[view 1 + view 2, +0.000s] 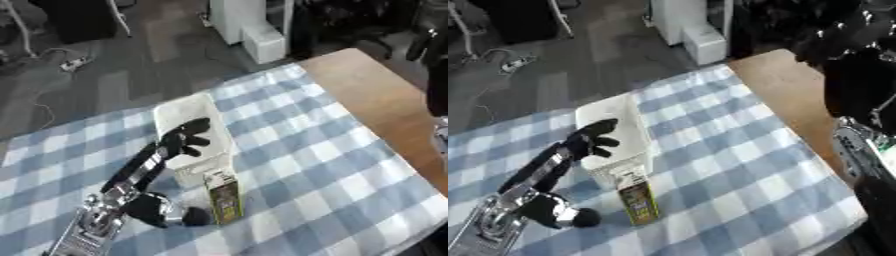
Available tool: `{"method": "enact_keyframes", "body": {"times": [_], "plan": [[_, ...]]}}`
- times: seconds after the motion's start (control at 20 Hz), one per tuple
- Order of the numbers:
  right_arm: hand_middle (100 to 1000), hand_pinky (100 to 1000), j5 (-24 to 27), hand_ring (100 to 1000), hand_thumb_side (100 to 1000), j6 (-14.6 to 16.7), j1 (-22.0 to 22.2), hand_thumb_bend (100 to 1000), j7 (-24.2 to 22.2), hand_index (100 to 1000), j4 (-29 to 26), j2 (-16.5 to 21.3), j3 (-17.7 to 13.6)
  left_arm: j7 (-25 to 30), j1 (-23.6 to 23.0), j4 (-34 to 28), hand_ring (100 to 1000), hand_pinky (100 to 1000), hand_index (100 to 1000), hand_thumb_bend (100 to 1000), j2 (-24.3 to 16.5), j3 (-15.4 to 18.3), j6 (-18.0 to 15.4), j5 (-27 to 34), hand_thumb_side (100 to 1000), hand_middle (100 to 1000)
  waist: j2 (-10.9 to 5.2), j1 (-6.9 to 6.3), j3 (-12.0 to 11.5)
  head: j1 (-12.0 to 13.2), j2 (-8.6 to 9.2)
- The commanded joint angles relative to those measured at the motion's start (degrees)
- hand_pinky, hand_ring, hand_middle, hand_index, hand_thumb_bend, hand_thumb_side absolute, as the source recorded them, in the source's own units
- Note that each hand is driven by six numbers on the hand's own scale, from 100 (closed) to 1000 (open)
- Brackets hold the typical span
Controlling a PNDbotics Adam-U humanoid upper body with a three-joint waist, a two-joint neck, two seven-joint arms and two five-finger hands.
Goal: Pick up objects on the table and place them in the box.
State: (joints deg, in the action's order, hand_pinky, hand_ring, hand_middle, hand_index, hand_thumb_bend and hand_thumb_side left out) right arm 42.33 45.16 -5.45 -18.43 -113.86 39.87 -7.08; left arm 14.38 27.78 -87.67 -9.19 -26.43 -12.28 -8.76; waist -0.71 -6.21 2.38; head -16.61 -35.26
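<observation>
A white oblong box (168,114) stands on the checked cloth, left of the middle. My left hand (185,136) hangs over the inside of the box with its fingers spread and relaxed, and I see nothing in it. A green and yellow carton (224,196) stands upright on the cloth, close against the box's near end. My right arm comes in dark at the right edge. Its hand (839,39) shows only as a black shape in the upper right corner.
A dark round shape (195,216) lies by my left elbow, beside the carton; I cannot tell whether it belongs to the arm. Bare wooden tabletop (376,95) runs along the right of the blue and white cloth (306,160). White furniture (254,30) stands on the floor beyond.
</observation>
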Motion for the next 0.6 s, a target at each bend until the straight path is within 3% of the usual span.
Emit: {"method": "enact_keyframes", "body": {"times": [0.05,0.6], "plan": [[454,464,0.26,431,1000,1.32,-1.11,100,-1.4,598,-0.74,1.83,-0.65,0.5,0.92,-0.04,835,724,980,858,0.8,0.32,0.91,1.06,677,966,-0.45,0.42,0.12,0.45,0.13],[454,465,0.07,429,1000,0.9,-1.32,100,-1.65,599,-0.74,1.42,-0.61,1.78,-0.54,1.41,818,699,985,855,4.42,0.74,1.7,0.82,694,963,-0.16,0.51,0.23,0.84,0.38]]}}
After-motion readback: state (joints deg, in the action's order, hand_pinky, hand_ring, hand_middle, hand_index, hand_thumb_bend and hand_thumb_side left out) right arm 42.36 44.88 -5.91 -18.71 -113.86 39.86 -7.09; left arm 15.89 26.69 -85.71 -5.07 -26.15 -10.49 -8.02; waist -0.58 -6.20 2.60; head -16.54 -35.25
